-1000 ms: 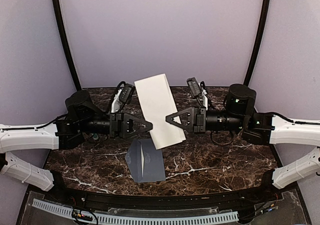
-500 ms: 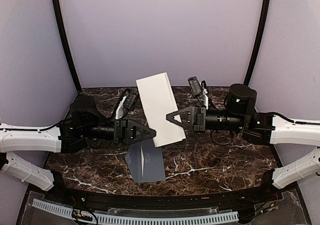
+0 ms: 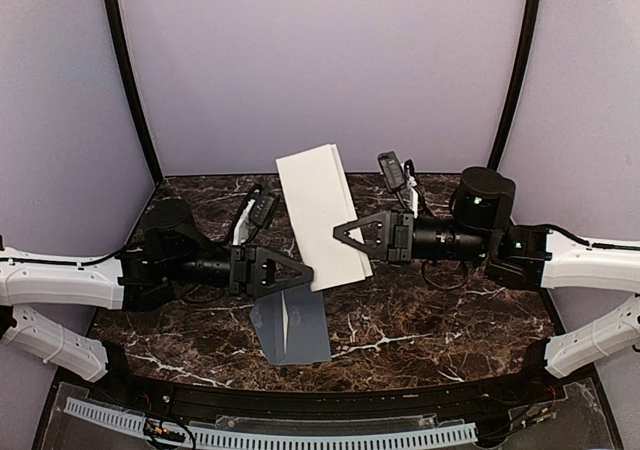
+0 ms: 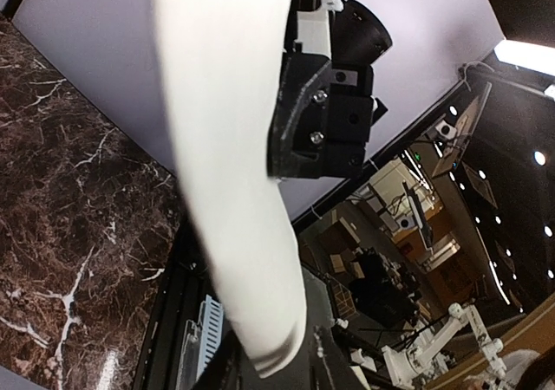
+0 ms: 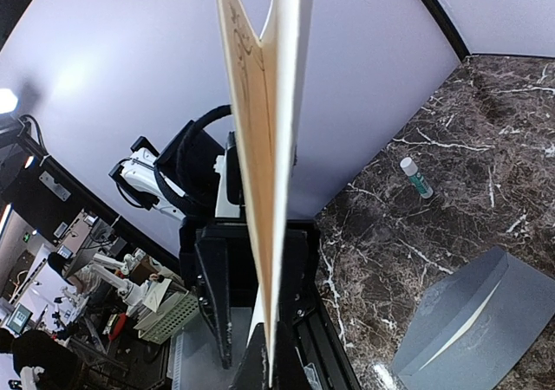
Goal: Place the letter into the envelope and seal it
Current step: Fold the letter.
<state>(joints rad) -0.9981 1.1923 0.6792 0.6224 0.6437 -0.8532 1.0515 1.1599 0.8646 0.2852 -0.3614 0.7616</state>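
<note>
A: Marble table (image 3: 450, 320). Where's the letter (image 3: 320, 210)?
B: In the air above it, upright and tilted. The envelope (image 3: 295, 325) lies flat just below, near the front.
A: Grippers?
B: Right gripper (image 3: 342, 236) clamped tight on the letter's right edge. Left gripper (image 3: 300, 270) jaws part-open beside the lower corner — not pinching, by the look.
A: Step?
B: Insertion not begun, I judge. The next move needs the bottom edge lined up with the envelope's mouth — envelope steadied.

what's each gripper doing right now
left gripper: at the letter's lower corner, open or gripping cannot be told
right gripper: closed on the letter
</note>
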